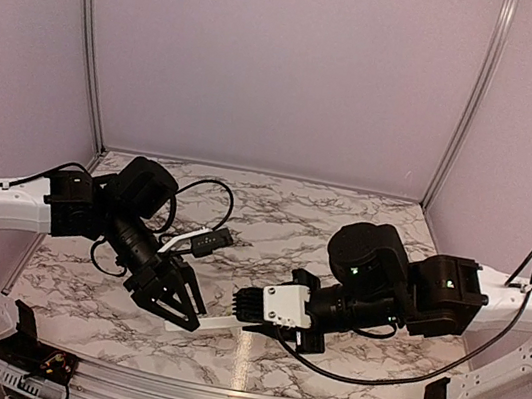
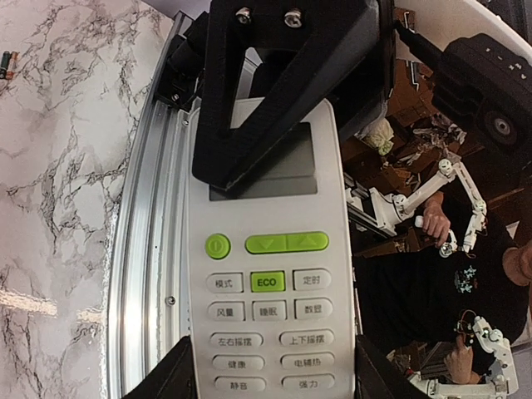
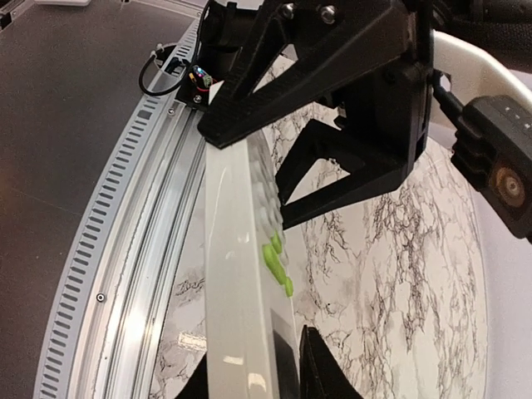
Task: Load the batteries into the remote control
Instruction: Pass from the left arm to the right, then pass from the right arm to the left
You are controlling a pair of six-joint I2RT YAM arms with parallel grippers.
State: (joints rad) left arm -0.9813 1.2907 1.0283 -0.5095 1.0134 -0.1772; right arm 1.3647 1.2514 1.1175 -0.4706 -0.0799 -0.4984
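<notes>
The white remote control (image 2: 270, 274) is held between both grippers near the table's front edge, showing as a pale strip (image 1: 218, 323) in the top view. My left gripper (image 2: 273, 381) is shut across the width of its button end, one finger on each long side. My right gripper (image 3: 258, 378) clamps the display end across its thickness, one finger lying over the dark window (image 2: 274, 162). In the right wrist view the remote (image 3: 241, 274) is edge-on, green buttons facing the table. Two tiny batteries (image 2: 7, 64) lie on the marble on the right side of the table.
A ribbed aluminium rail (image 3: 141, 249) runs along the table's front edge under the remote. A black cable with a connector (image 1: 209, 241) loops up from my left wrist. Purple walls close in the back and both sides.
</notes>
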